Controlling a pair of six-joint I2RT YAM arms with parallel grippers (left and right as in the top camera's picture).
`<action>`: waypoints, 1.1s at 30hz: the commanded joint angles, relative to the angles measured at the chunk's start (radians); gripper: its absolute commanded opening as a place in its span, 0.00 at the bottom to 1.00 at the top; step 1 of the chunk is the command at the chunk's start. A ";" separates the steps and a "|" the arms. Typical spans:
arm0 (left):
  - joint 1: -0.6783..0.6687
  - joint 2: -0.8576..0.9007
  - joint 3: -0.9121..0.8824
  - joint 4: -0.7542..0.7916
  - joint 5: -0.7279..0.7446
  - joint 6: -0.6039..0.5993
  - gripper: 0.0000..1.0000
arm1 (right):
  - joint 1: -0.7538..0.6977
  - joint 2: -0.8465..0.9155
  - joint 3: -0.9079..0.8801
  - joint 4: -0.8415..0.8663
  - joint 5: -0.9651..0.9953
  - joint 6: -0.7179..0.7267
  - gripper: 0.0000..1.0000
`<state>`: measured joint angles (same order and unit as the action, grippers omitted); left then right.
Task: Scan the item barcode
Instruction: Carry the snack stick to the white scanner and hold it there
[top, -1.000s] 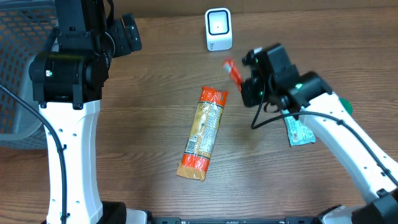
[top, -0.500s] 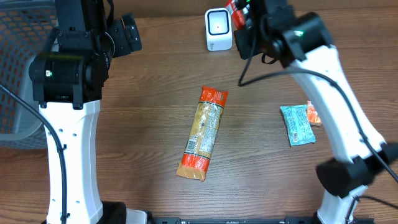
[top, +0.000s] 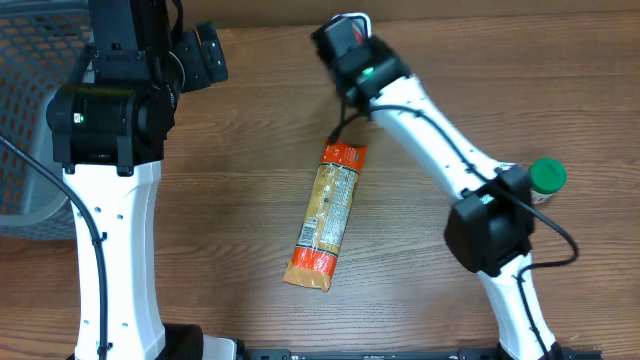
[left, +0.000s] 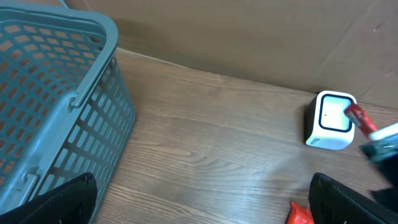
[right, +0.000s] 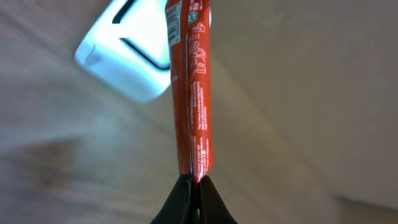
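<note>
Wooden worktop (top: 230, 200) carries a blue mesh basket (left: 56, 93) at far left, probably for finished goods. Next to it the left fingers (left: 65, 202) hang spread wide and empty, out of the way. A long orange packet (top: 327, 213) lies mid-worktop, seemingly awaiting its turn. The right fingers (right: 186, 202) are clenched on one end of the red sachet (right: 189, 93), presenting it just before the white scanner (left: 331, 120). A green-capped bottle (top: 546, 175) stands far right.
</note>
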<state>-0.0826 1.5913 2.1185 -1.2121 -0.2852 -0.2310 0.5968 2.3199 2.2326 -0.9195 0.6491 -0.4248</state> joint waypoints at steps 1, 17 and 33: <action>0.004 -0.003 0.010 0.000 -0.010 0.018 1.00 | 0.032 0.053 0.013 0.085 0.241 -0.122 0.04; 0.004 -0.003 0.010 0.000 -0.010 0.018 1.00 | 0.031 0.190 0.012 0.341 0.414 -0.195 0.04; 0.004 -0.003 0.010 0.000 -0.010 0.018 1.00 | 0.031 0.228 0.011 0.338 0.394 -0.234 0.04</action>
<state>-0.0826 1.5913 2.1185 -1.2121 -0.2852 -0.2310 0.6289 2.5458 2.2322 -0.5812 1.0462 -0.6586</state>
